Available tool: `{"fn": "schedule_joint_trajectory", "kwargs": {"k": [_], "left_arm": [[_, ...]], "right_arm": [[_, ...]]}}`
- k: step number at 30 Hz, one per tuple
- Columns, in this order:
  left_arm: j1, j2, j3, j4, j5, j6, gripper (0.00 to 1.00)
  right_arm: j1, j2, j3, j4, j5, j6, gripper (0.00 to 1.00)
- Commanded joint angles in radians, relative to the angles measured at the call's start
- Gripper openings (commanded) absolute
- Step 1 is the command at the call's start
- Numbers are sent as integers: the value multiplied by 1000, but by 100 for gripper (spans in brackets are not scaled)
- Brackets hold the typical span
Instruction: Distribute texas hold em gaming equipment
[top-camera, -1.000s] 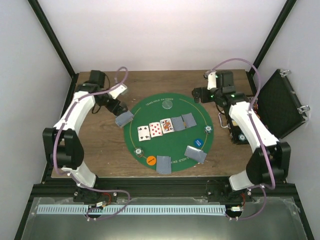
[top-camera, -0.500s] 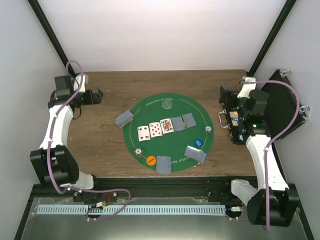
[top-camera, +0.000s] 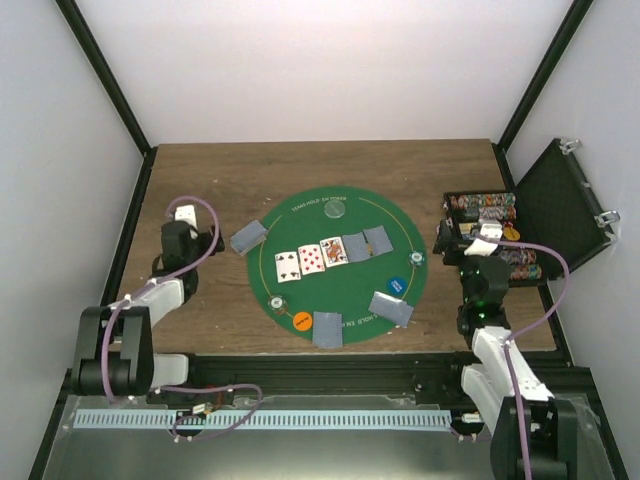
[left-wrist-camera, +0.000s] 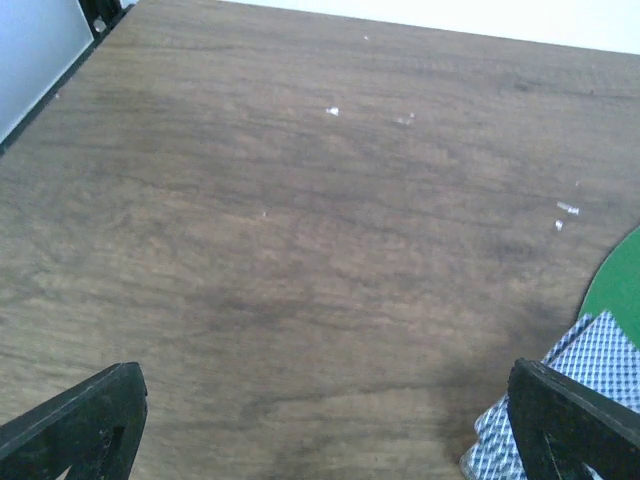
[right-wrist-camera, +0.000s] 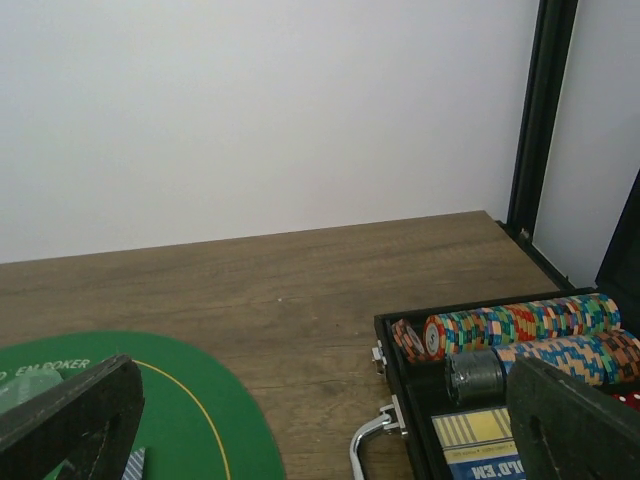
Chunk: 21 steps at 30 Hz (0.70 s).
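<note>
Left fingers (left-wrist-camera: 80, 425): spread wide, holding nothing, over bare tabletop (top-camera: 200, 300) just left of the green mat (top-camera: 350, 290).
Right fingers (right-wrist-camera: 75, 410): spread wide, empty, beside the open case (top-camera: 560, 210).
Face-up cards (top-camera: 312, 258): three in a row mid-mat.
Grey-backed cards: two (top-camera: 366, 243) touching the row's right end, a pair (top-camera: 248, 237) at the mat's left edge, one (top-camera: 327, 328) at its near edge, a pair (top-camera: 391, 309) near-right.
Orange disc (top-camera: 302, 321): near-left on the mat.
Blue disc (top-camera: 398, 285): right of centre.
Clear-grey disc (top-camera: 337, 210): far side.
Chip rows (top-camera: 485, 207): inside the case.
</note>
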Motion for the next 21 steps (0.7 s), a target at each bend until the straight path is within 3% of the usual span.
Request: {"fn": "schedule_joint_trajectory", "kwargs": {"k": [1,8,10,12,17,19,21], "left_arm": [[-4,66,-151,506,31,7,100],[-12,58,-173,552,-59,0,100],[-14,53,-214,648,-80,36,100],[-8,85,-275,848,-77,71,100],[-15,294,-320,1145,-6,118,100],[-15,247,-318,1053,-1,110,100],[-15,280,-294,1068,-45,102,100]], "right_arm": [[-5,66,-63,280,26,-36,100],[-6,339,-130,589,0,-33,100],[-6,416,-145,666,-28,-39,100],[-4,458,-140,709,-76,-61,100],[-5,609,-64,732,-165,-105,100],[-4,677,-58,780,-204,-120,100],[-4,724,-50,820,-233,-129,100]]}}
